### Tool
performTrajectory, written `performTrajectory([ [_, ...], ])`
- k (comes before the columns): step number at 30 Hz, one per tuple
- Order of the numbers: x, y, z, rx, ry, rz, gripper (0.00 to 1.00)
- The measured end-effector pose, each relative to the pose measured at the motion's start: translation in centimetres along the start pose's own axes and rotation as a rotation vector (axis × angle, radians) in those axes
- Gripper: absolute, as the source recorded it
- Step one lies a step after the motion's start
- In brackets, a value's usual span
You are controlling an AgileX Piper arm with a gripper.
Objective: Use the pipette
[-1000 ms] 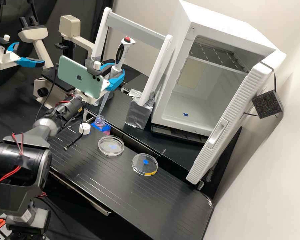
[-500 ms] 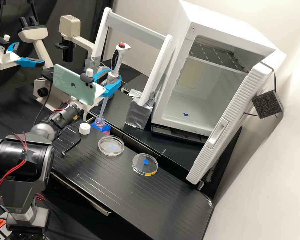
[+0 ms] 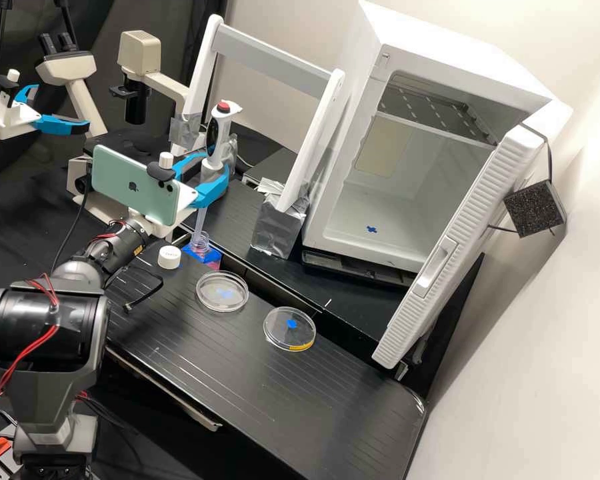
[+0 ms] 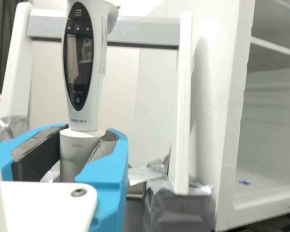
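From the foreground the arm (image 3: 43, 327) is reaching over the bench, its loose cable (image 3: 155, 287) trailing near the white screw cap (image 3: 169, 257); any sideways sweep would risk dragging the cable into that cap. Farther in, the clear bottle (image 3: 200, 241) is standing uncapped, and the pipette tip (image 3: 199, 223) is pointing down at its mouth, slightly tilted; whether it is dipping inside is hard to tell. Lowering off-line would be risking a bent tip or a toppled bottle, the rim catching its side. Above, the gripper (image 3: 215, 165) is holding the electronic pipette (image 3: 218, 139) aloft, its jaws clamping the grey lower barrel. Since they are gripping low, the heavy handle could be swaying or twisting if the smooth barrel slips.

Counting outward: one arm, two petri dishes (image 3: 290, 333) lying apart, one cap, one bottle, one phone (image 3: 135, 185) riding on the wrist, two grippers and one pipette. Behind these, one white frame (image 3: 273, 60), one open cabinet (image 3: 363, 100) and one microscope (image 3: 140, 50) are standing.
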Motion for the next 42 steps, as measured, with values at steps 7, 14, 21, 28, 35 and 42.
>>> performTrajectory([
  [7,-0.2,-1.4,0.4,-0.041,-0.017,-0.046,0.0],
  [14,0.0,-2.7,1.4,-0.05,-0.088,-0.074,0.0],
  [21,0.1,-2.5,1.6,-0.052,-0.096,-0.073,0.0],
  [28,0.1,-0.6,1.0,-0.018,-0.068,-0.019,0.0],
  [35,0.3,1.6,-0.7,-0.009,-0.005,0.056,0.0],
  [42,0.4,3.1,-1.9,-0.015,0.043,0.101,0.0],
])
